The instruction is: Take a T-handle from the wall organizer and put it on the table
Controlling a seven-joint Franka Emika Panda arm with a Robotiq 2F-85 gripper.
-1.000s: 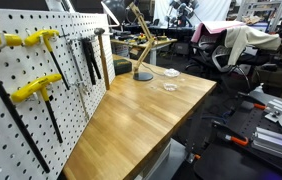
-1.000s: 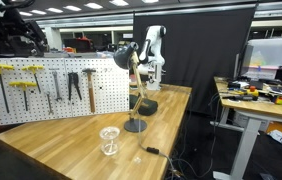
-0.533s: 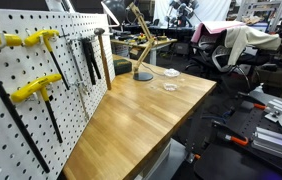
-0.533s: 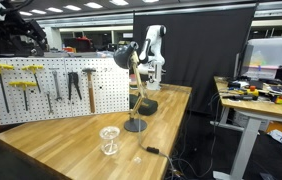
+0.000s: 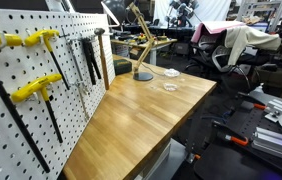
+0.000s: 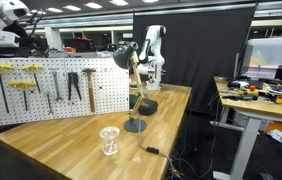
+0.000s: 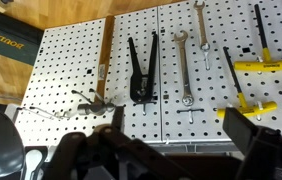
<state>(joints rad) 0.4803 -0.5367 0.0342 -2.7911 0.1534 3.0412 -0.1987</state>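
Note:
The white pegboard wall organizer (image 5: pixel 41 100) (image 6: pixel 51 85) (image 7: pixel 171 100) holds yellow T-handles with long black shafts. Three show in an exterior view (image 5: pixel 36 90), three in the other exterior view (image 6: pixel 23 85), and two at the right of the wrist view (image 7: pixel 266 65). All hang on the board. My gripper (image 7: pixel 181 135) is open and empty, its dark fingers spread wide at the bottom of the wrist view, facing the board from a distance. The white arm (image 6: pixel 153 45) stands at the far end of the wooden table (image 5: pixel 141 120) (image 6: pixel 71 145).
A hammer (image 7: pixel 103 50), black pliers (image 7: pixel 141 70) and wrenches (image 7: pixel 184 65) also hang on the board. A wooden-armed desk lamp (image 6: pixel 136 85) (image 5: pixel 139 45), a small glass (image 6: pixel 109 140) (image 5: pixel 169 87) and a small black item (image 6: pixel 153 151) stand on the table.
The T-handles have not moved. Only my arm with its gripper above the pegboard's top left has shifted.

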